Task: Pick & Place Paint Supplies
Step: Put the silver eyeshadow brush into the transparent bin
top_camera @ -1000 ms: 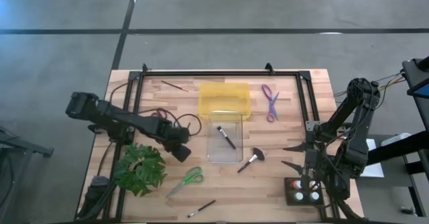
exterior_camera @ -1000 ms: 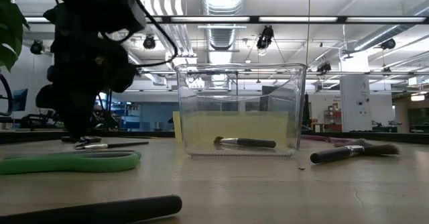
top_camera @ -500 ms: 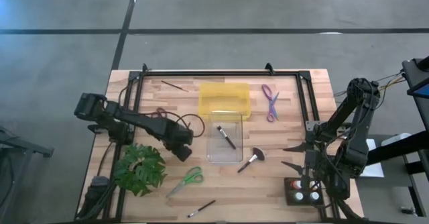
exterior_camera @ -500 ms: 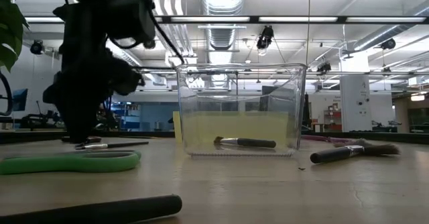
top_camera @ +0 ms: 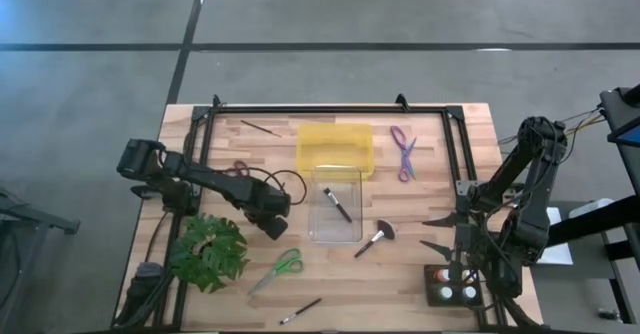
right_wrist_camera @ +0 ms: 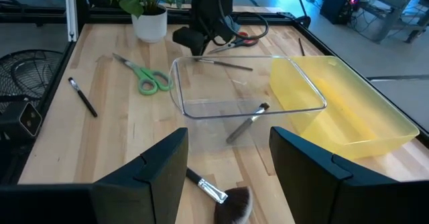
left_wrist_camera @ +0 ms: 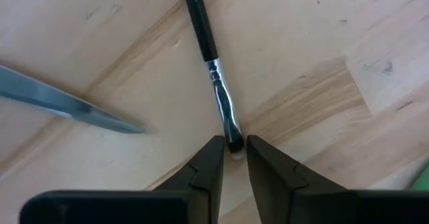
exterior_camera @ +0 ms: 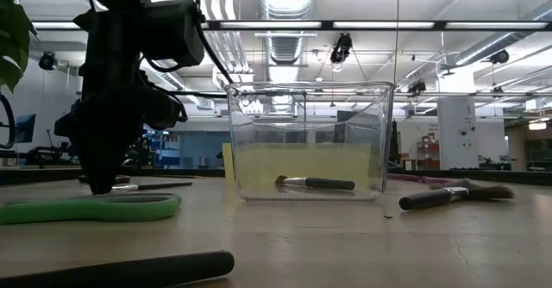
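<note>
My left gripper [top_camera: 272, 224] points down at the table between the plant and the clear bin, part open around a thin dark-handled brush [left_wrist_camera: 208, 43] that lies flat on the wood. A silver scissor blade [left_wrist_camera: 67, 106] lies beside it. The low view shows the gripper's tip [exterior_camera: 99, 184] at table level by the brush [exterior_camera: 151, 185]. My right gripper [top_camera: 436, 232] hangs open near the table's right edge, above the paint bottles [top_camera: 452, 292]. The clear bin [top_camera: 337, 206] holds one brush [top_camera: 337, 203]. My left gripper is around the thin brush at its bristle end [left_wrist_camera: 233, 142], just past the silver ferrule, with a gap between the two fingertips [left_wrist_camera: 213, 153]. It comes from above, pointing down, and the handle runs straight away from the fingers. The whole brush lies on the table.
A yellow bin [top_camera: 335, 146] stands behind the clear bin. Purple scissors [top_camera: 403, 152], a broad brush [top_camera: 376, 237], green scissors [top_camera: 279, 269], red-handled scissors [top_camera: 240, 167], two more thin brushes [top_camera: 300, 310] [top_camera: 260, 127] and a potted plant [top_camera: 208, 249] lie about.
My left gripper has moved a little and come down until its tip is at the table beside the thin brush. My right arm has kept still.
</note>
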`<state>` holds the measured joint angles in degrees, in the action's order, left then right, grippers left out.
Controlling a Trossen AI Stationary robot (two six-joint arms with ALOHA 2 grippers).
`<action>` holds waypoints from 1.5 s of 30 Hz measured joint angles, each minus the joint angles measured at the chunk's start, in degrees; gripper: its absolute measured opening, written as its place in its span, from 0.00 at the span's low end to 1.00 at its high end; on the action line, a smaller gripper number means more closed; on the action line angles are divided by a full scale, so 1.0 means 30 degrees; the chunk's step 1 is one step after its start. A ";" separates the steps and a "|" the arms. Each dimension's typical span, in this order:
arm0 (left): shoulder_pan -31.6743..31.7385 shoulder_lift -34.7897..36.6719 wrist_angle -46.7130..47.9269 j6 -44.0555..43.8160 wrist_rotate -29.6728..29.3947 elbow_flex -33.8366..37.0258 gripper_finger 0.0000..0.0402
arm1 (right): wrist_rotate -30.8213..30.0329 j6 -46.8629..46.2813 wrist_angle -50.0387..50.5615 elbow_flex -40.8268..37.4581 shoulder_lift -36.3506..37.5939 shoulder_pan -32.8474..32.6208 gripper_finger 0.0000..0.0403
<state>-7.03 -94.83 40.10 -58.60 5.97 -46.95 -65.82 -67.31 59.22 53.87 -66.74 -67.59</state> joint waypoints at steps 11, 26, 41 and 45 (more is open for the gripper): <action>0.0009 -0.0197 0.0170 0.0060 -0.0110 0.0028 0.07 | 0.0057 -0.0015 -0.0007 0.0000 0.0000 0.0000 0.52; 0.0029 0.2634 0.0033 0.1864 -0.1146 0.0207 0.00 | 0.0095 -0.0066 -0.0024 0.0000 0.0005 0.0000 0.52; -0.0036 0.6056 -0.5513 0.9600 -0.1965 -0.3688 0.00 | -0.0415 -0.0522 -0.0049 0.0000 0.0002 0.0000 0.52; 0.0006 0.3789 -0.5436 1.0383 -0.2367 -0.5155 0.00 | -0.0408 -0.0502 -0.0102 0.0000 0.0000 0.0000 0.52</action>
<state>-7.01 -83.46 23.79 -27.45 -1.13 -62.41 -67.05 -68.82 58.92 53.87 -66.74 -67.59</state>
